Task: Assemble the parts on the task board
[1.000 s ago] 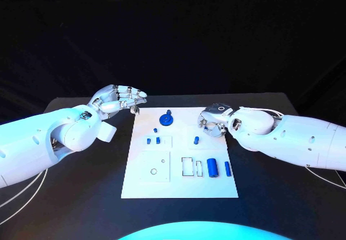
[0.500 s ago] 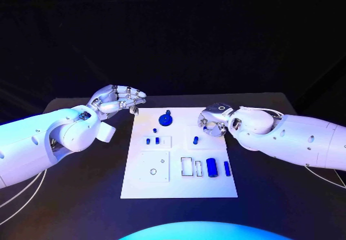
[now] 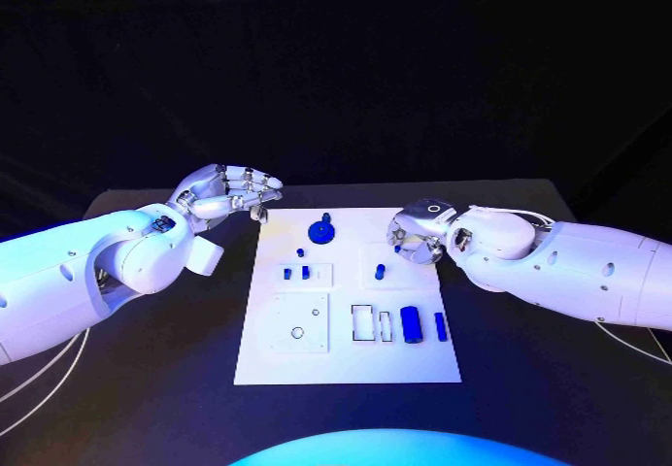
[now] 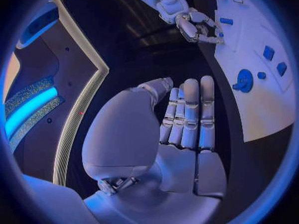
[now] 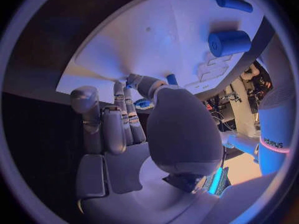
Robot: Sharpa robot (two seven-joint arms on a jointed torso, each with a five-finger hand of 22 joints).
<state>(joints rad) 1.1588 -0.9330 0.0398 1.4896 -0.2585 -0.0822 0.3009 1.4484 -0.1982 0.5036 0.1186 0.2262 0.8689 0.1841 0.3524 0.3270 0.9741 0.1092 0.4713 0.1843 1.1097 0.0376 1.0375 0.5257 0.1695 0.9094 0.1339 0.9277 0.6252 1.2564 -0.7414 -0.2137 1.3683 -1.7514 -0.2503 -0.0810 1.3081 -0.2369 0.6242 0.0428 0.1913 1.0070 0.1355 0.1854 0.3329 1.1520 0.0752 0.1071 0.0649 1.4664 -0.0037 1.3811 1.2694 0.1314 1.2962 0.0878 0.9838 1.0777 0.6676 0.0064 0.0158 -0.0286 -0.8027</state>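
Note:
The white task board (image 3: 351,359) lies in the middle of the table. A blue gear-like part (image 3: 322,231) stands near its far edge, with small blue pegs (image 3: 297,273) below it and one peg (image 3: 380,272) to the right. A thick blue cylinder (image 3: 411,324) and a slim blue rod (image 3: 440,326) lie at the near right. My right hand (image 3: 418,237) hovers over the board's right edge, fingers curled, pinching a small blue part (image 5: 143,103) between thumb and fingertip. My left hand (image 3: 231,199) hangs off the board's far left corner, holding nothing.
White rectangular slots (image 3: 371,323) sit left of the thick cylinder, and a round hole (image 3: 298,333) is in the square panel at the near left. Black table (image 3: 168,330) surrounds the board on both sides.

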